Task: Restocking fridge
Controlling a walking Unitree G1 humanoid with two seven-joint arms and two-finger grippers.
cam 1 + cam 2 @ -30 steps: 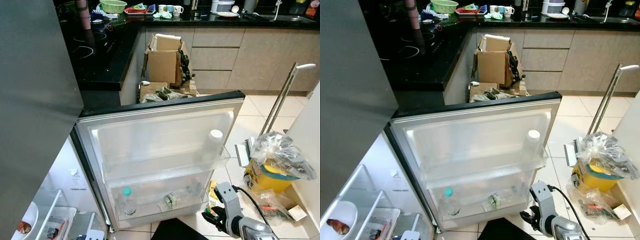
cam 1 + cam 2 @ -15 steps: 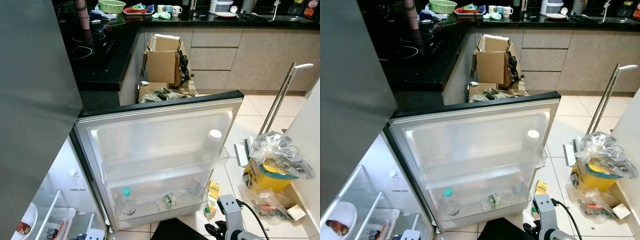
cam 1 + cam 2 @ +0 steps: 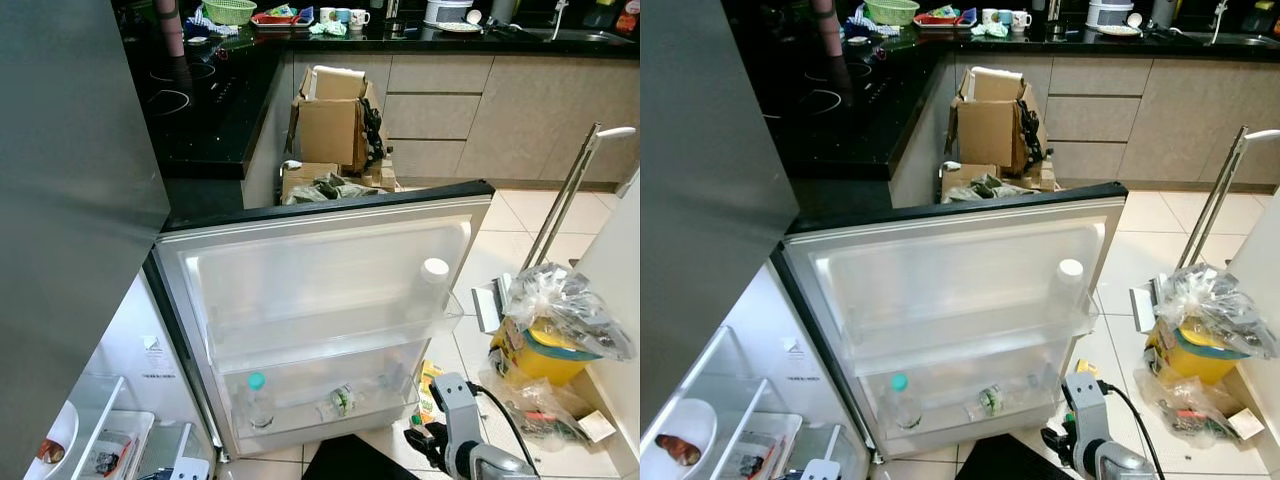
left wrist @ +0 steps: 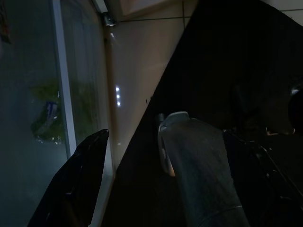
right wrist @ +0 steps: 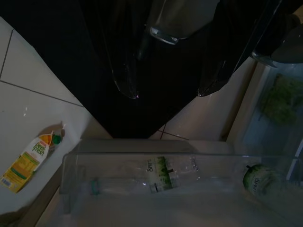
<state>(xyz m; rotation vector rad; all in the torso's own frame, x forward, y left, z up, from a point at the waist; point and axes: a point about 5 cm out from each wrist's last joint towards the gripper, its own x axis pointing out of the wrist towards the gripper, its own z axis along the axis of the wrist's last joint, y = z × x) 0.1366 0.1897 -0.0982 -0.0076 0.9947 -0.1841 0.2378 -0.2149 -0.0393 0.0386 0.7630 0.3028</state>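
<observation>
— Where's your right hand (image 5: pixel 165 92)?
— Low by the fridge door (image 3: pixel 320 270), fingers apart, empty.
— The juice carton (image 5: pixel 29 158)?
— On the floor just beyond it (lying flat). Bottles (image 5: pixel 158 175) sit in the door's lower shelf (image 3: pixel 330 400).

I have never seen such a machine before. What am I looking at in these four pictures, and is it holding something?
This is a two-armed robot restocking a fridge. The two wide pictures come from cameras on its head, looking down at the open fridge door. The door's shelves hold a white-capped bottle above and a teal-capped bottle below. The right end effector, two black fingers on a silver arm, hangs low near the floor, open and holding nothing. A juice carton lies on the tiles. The two dark pictures come from wrist cameras. The left end effector hangs idle beside the door, also open and holding nothing.
</observation>
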